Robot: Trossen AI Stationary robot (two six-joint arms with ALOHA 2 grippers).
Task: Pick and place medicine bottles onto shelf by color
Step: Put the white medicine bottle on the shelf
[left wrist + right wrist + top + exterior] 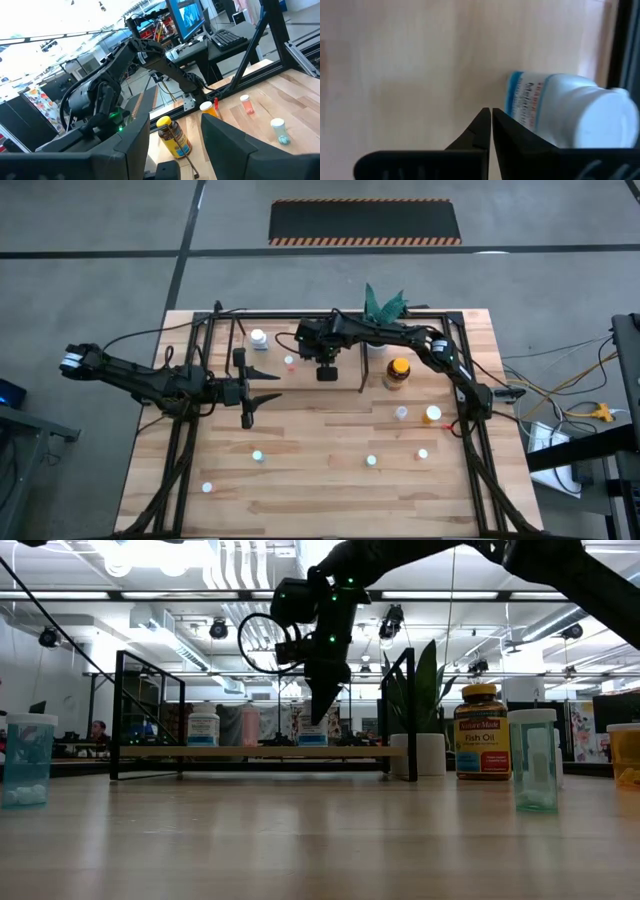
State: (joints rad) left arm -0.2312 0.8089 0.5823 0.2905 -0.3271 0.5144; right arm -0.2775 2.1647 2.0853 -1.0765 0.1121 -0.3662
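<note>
Right gripper (pixel 491 125) above the shelf (pixel 300 380), fingers closed on nothing, white bottle (pixel 570 112) just beside, left gripper (pixel 262 394) near the shelf, fingers apart, empty.

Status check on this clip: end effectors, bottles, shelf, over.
Right end effector shut, empty, above the shelf beside a white-capped bottle. Left end effector open, idle over the table. Bottles still scattered on the table. Nothing in the way.
</note>
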